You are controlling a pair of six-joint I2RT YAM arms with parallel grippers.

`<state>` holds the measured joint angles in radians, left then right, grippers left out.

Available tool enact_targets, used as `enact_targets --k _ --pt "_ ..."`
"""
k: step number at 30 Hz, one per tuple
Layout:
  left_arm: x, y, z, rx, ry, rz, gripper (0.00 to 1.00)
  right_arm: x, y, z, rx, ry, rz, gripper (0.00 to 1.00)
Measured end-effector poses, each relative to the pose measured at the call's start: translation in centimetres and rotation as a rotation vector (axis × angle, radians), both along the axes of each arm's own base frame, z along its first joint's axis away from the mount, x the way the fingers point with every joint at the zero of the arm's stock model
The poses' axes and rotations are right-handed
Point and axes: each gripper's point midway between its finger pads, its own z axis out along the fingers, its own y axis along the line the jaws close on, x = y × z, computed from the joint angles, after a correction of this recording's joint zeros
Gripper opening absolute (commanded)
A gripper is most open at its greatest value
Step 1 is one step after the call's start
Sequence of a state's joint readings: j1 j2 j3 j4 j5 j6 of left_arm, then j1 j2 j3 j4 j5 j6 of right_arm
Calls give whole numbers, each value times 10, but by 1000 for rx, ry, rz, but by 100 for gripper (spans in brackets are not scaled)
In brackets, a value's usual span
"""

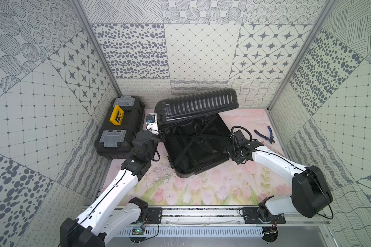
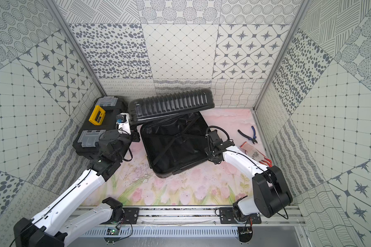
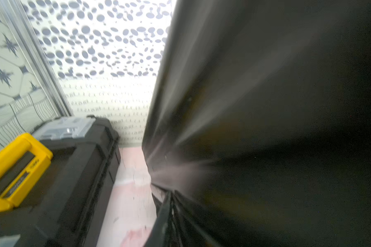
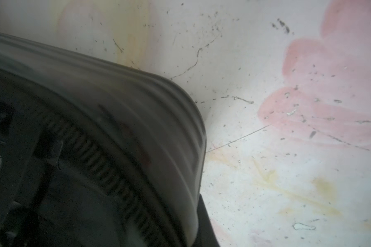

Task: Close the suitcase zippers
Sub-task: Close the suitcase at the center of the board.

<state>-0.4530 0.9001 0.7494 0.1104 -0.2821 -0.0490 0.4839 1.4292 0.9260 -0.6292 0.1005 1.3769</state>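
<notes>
Tightly together, the fingers of the right gripper (image 1: pixel 230 153) sit at the near right corner of the small black hard-shell ribbed suitcase (image 1: pixel 193 149); whether they pinch anything I cannot tell. That arm's wrist view shows the mat and the rounded corner, with the thin black zip track (image 4: pixel 99 162) curving along its rim. The left gripper (image 1: pixel 160 136) is against the suitcase's left side, just beside the lid's left end, and how far its fingers are parted cannot be made out. The suitcase lies open on the pink flowered mat (image 1: pixel 201 188), base flat with glossy black lining and crossed straps showing, its ribbed lid (image 1: pixel 201 102) tilted above the far edge and blurred. Left of the suitcase stands a black toolbox with grey latches and a yellow handle (image 1: pixel 120 128); right of the suitcase lie blue-handled pliers (image 1: pixel 265 133)
</notes>
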Motion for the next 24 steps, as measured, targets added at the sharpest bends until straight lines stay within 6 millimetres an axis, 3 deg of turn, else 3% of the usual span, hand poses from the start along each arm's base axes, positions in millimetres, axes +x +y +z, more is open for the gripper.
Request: enact_targets --k 3,6,10,19,21,24 --pt "-22 -11 -28 -20 93 -78 39 2 7 1 14 -13 19 24" --pt "-45 -21 -48 -49 170 -153 49 8 21 6 43 -56 82 36" --pt "-73 -24 -64 -103 273 -216 52 7 24 20 72 -104 140 52" --pt "-139 -4 -93 -291 533 -184 53 -38 -65 60 -30 -205 97 69" --pt "-148 3 -89 -340 552 -156 54 -38 -77 77 -77 -227 128 72" --pt "-158 15 -82 -402 574 -96 59 -19 -94 111 -147 -286 178 78"
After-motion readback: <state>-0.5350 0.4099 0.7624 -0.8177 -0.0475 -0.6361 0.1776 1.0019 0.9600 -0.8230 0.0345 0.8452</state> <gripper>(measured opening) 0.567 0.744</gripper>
